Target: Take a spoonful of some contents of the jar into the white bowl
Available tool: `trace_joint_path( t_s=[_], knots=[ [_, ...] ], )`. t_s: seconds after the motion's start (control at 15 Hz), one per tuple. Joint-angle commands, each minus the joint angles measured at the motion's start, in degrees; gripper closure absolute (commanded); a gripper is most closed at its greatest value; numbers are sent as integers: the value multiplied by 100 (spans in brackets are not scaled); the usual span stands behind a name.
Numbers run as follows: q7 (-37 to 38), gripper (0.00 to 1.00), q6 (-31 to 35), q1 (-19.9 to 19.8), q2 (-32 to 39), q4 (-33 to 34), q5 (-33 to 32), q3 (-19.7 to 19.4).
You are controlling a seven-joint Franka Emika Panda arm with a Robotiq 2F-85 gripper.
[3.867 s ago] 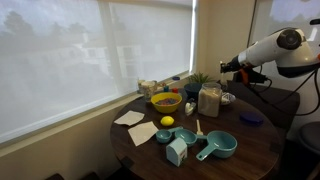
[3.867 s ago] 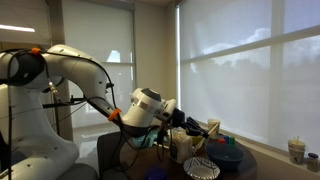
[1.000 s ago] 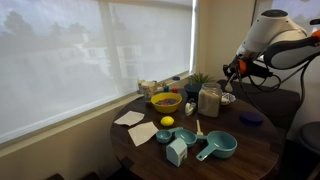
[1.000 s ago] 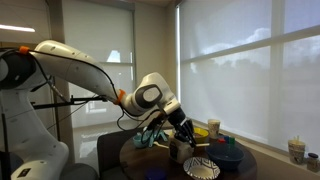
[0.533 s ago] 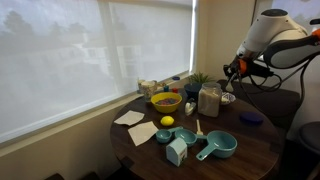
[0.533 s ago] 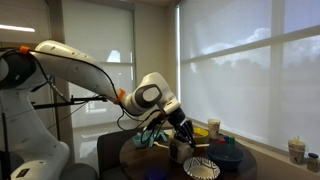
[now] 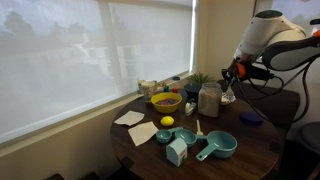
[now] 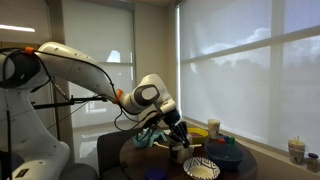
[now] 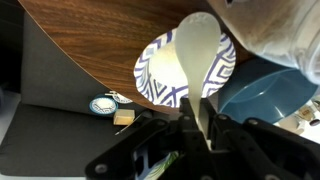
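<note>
Just beside the jar [image 9: 285,30], the hand [image 9: 200,135] is clamped on a white spoon [image 9: 200,50]. The scoop end hangs over the blue-patterned white bowl [image 9: 155,78], I'm guessing so the load drops straight in. Can't tell if the spoon's loaded tbh. Tight spot: a blue bowl [image 9: 265,92] crowds in by the jar too, and the bench [image 9: 95,30] edge runs close. Open room is upward and over the bare table away from the blue bowl.
</note>
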Motion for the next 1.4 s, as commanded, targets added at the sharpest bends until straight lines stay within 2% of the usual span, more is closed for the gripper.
trace_joint_path(
  t_s=[0.0,0.33,0.6,0.67,1.0,1.07,1.33],
  knots=[
    [72,97,-810,122,-208,-82,381,263],
    [19,97,-1317,519,-138,-176,1224,354],
    [61,97,-1562,733,-66,-238,1611,494],
    [3,87,-1436,611,-71,-216,1368,458],
    [4,87,-1477,686,-65,-258,1470,505],
    [4,97,-1477,686,-65,-258,1471,505],
    [-409,97,-1216,967,115,-401,2162,434]
  ],
)
